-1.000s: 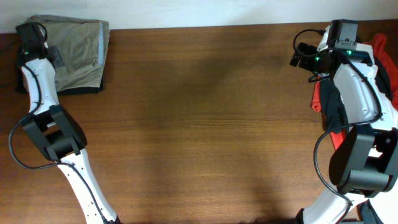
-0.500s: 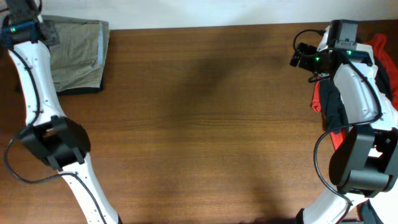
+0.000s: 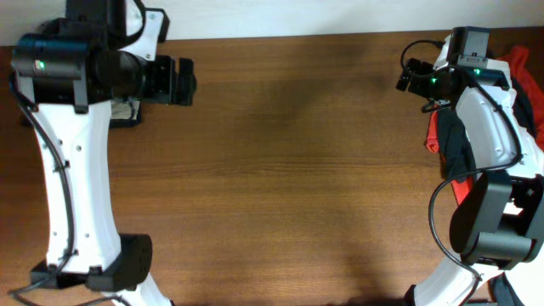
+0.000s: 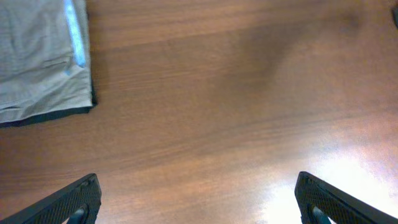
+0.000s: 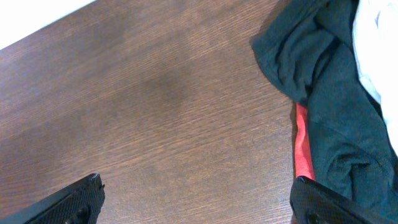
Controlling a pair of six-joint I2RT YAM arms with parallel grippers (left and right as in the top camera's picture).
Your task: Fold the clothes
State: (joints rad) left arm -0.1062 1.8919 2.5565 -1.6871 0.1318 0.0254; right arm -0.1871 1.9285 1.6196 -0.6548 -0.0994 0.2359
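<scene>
The folded khaki clothes (image 4: 37, 59) lie flat at the top left of the left wrist view, a pale blue strip along their right edge. My left gripper (image 4: 199, 205) hovers open above bare wood to their right, holding nothing. In the overhead view the raised left arm hides most of that folded piece. A heap of clothes sits at the table's right edge, with a dark garment (image 5: 329, 93), a red one (image 5: 302, 149) and a white one (image 5: 373, 37). My right gripper (image 5: 199, 202) is open just left of the heap, its right finger (image 5: 320, 208) over the red edge.
The wooden table (image 3: 289, 170) spans the view, with a white wall strip along its far edge. The left arm (image 3: 76, 153) stands tall over the back left corner. The right arm (image 3: 489, 127) covers part of the heap, where red cloth (image 3: 518, 59) shows.
My left gripper has let go of the folded khaki piece and opened wide. Its arm has lifted and swung right, off the garment. The right arm has stayed still.
</scene>
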